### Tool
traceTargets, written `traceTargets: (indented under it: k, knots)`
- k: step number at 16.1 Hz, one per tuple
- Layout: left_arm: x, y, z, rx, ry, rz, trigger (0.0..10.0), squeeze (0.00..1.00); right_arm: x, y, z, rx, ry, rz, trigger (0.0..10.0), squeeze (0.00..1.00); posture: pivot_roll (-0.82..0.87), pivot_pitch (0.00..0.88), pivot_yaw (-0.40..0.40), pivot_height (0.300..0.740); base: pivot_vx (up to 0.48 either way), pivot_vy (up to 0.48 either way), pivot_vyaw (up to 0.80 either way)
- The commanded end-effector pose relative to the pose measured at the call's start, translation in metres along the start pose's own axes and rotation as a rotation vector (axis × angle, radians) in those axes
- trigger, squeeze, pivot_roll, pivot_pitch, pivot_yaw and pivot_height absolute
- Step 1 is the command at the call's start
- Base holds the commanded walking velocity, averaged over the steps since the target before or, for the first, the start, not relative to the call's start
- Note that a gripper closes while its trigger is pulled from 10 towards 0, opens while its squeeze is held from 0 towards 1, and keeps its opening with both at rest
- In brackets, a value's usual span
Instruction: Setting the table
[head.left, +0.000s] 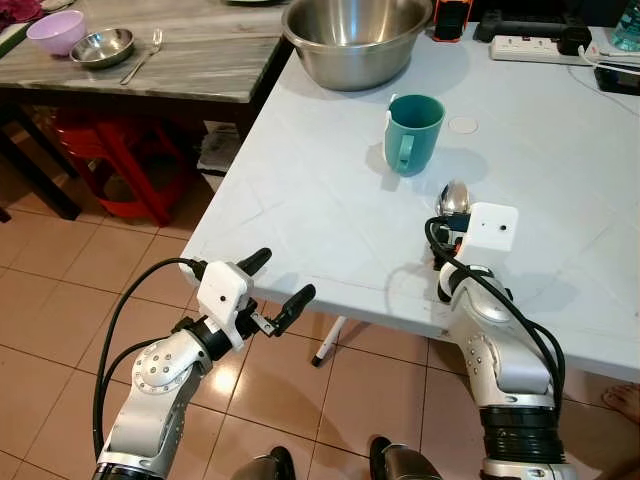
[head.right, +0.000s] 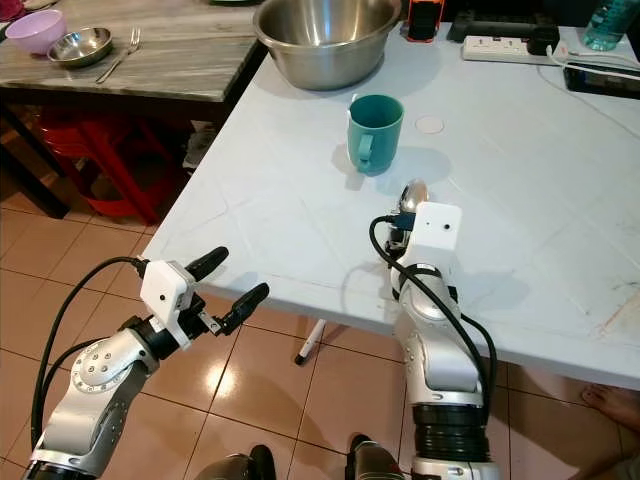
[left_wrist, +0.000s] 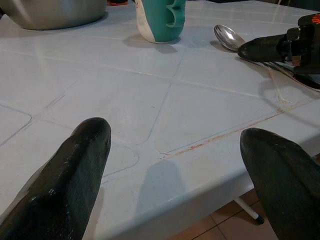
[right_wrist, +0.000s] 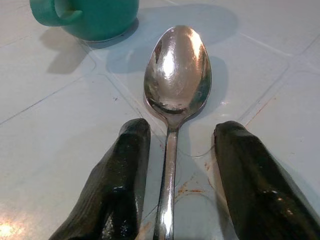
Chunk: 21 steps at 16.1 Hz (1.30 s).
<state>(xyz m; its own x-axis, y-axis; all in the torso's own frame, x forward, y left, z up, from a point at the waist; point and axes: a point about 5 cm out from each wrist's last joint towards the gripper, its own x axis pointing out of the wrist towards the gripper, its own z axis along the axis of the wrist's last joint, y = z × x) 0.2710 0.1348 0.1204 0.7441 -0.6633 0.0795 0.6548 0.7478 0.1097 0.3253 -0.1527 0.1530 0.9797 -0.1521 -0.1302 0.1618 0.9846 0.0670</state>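
Straddling the spoon (right_wrist: 176, 85), right pincer (right_wrist: 182, 150) open near table edge (head.left: 300, 300).

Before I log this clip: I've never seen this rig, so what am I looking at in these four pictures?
A humanoid robot looks down from its head camera at a white table; the two close-ups come from its wrist cameras. The right gripper is open, its fingers either side of a metal spoon lying on the table, not gripping it. The left gripper is open at the table's edge, holding nothing. Beyond the spoon stands a teal mug, farther back a steel bowl.
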Motion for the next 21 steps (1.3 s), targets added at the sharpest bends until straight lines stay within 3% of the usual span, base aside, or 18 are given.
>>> traceTargets:
  k: [1, 8, 17, 19, 21]
  knots:
    - [-0.002, -0.001, -0.002, 0.003, 0.017, -0.007, 10.0, 0.0, 0.0, -0.003, -0.025, -0.009, 0.127, -0.014, 0.0, 0.0, -0.1, 0.216, 0.098, 0.74, 0.0, 0.0, 0.0]
    - [0.0, -0.006, 0.0, -0.018, -0.004, -0.039, 10.0, 0.0, 0.003, -0.012, -0.026, 0.0, 0.14, -0.04, 0.0, 0.0, -0.1, 0.217, 0.102, 0.74, 0.0, 0.0, 0.0]
    - [0.002, -0.008, 0.001, -0.019, -0.014, -0.049, 10.0, 0.0, 0.003, -0.012, -0.027, 0.054, 0.146, -0.035, 0.0, 0.0, -0.11, 0.213, 0.102, 0.74, 0.0, 0.0, 0.0]
    - [0.004, 0.001, 0.001, -0.004, -0.013, 0.026, 10.0, 0.0, 0.002, -0.01, -0.019, 0.091, 0.087, -0.016, 0.0, 0.0, -0.11, 0.212, 0.101, 0.74, 0.0, 0.0, 0.0]
    - [0.006, 0.016, 0.0, 0.011, -0.003, 0.185, 10.0, 0.0, 0.0, -0.008, -0.006, 0.115, 0.008, 0.004, 0.0, 0.0, -0.11, 0.209, 0.099, 0.74, 0.0, 0.0, 0.0]
